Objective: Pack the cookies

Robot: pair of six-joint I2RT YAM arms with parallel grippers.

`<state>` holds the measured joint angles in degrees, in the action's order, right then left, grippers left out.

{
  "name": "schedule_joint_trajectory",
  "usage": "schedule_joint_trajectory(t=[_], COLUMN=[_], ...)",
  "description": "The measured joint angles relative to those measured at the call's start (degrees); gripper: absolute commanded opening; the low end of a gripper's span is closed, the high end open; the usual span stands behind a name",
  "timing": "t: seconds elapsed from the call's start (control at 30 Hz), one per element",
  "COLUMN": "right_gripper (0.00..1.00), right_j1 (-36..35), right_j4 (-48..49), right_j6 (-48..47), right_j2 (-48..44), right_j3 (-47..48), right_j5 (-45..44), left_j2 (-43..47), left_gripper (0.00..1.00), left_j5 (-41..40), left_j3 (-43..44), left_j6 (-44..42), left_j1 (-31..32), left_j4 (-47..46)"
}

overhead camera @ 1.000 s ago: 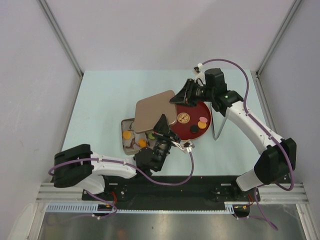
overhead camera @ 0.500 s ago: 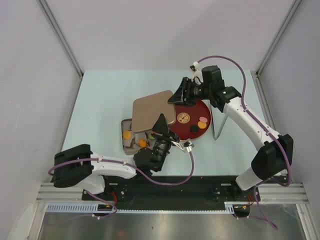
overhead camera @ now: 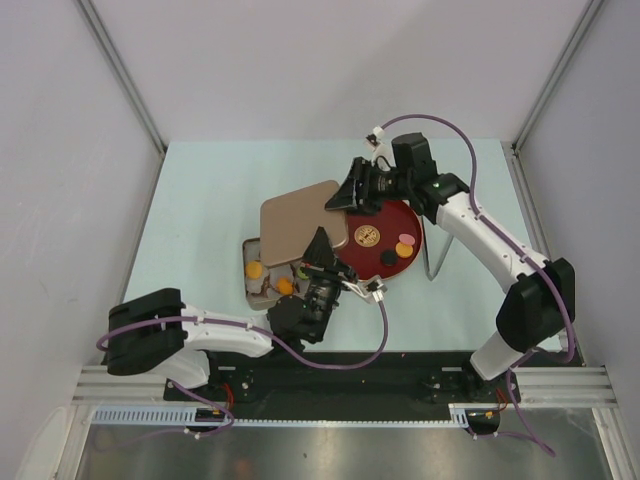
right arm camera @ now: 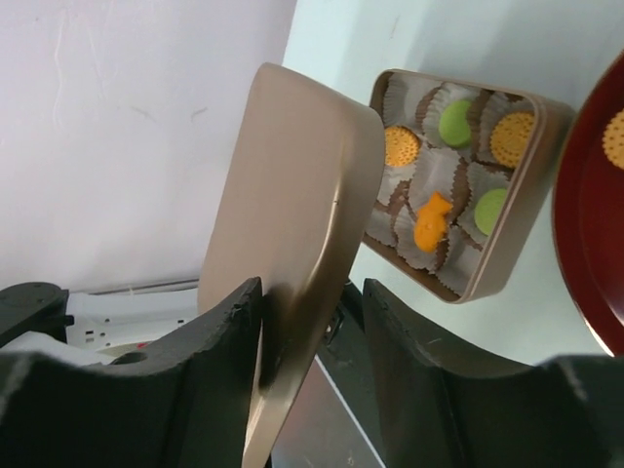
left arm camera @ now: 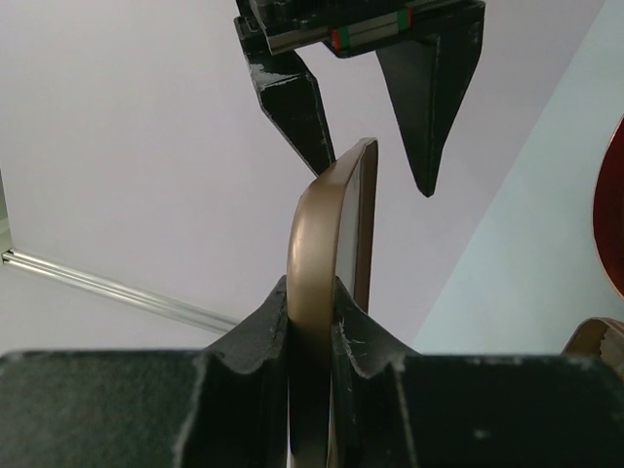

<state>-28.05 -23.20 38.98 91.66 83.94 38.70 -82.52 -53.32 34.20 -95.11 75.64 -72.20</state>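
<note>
— What is your left hand doing?
— My left gripper is squeezing the near edge of the tan lid. I am holding the lid up on a tilt, over the far part of the tin.

— And your right hand?
— My right gripper is sitting at the far edge of the lid. Its two fingers are standing apart with the lid edge between them, so it is not squeezing. In my left wrist view, one finger is looking like it is touching the lid and the other is off it.

— Where are the cookies?
— Some are lying in paper cups inside the tin. I am seeing two orange ones there, a green cookie, one more green one, and a tan patterned cookie.

— And the others?
— They are lying on the dark-red plate, just beside the tin, under my right arm. A round patterned cookie, a pink cookie, an orange cookie and a black cookie are sitting there.

— What is under it all?
— The pale table
</note>
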Motion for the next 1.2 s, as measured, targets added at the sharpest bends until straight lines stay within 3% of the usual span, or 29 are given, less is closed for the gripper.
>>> schedule_joint_trajectory(t=[0.3, 0.4, 0.43, 0.5, 0.57, 0.7, 0.8, 1.2], right_gripper=[0.11, 0.01, 0.0, 0.0, 0.0, 0.0, 0.0, 0.0], right_j1=[-0.52, -0.52, -0.22, 0.28, 0.96, 3.17, 5.62, 13.73], right_j4=[3.48, 4.09, 4.39, 5.01, 5.44, 5.95, 7.43, 21.94], right_j6=[4.44, 7.13, 7.63, 8.13, 8.46, 9.31, 10.12, 18.25], right_j2=[0.83, 0.81, 0.79, 0.74, 0.35, -0.63, -2.51, -8.17], right_j3=[-0.04, -0.17, -0.48, -1.4, -2.93, -4.79, -6.19, -15.45], right_j5=[3.67, 4.94, 5.22, 5.97, 6.23, 7.23, 8.15, 9.9], left_j2=[-0.37, -1.07, -1.18, -1.18, -1.18, -1.18, -1.16, 4.0], left_gripper=[0.03, 0.24, 0.38, 0.46, 0.6, 0.75, 0.99, 1.0], left_j5=[0.17, 0.63, 0.63, 0.96, 1.07, 1.05, 0.57, -11.8], left_j3=[0.0, 0.0, 0.0, 0.02, 0.11, 1.22, 1.7, 2.89], left_j6=[-0.5, -0.59, -0.59, -0.85, -0.94, -1.01, -1.46, 0.76], left_j1=[0.31, 0.74, 0.76, 0.74, 0.76, 0.68, 0.5, -2.78], left_j4=[0.24, 1.66, 1.66, 1.81, 1.79, 1.51, 0.66, -0.42])
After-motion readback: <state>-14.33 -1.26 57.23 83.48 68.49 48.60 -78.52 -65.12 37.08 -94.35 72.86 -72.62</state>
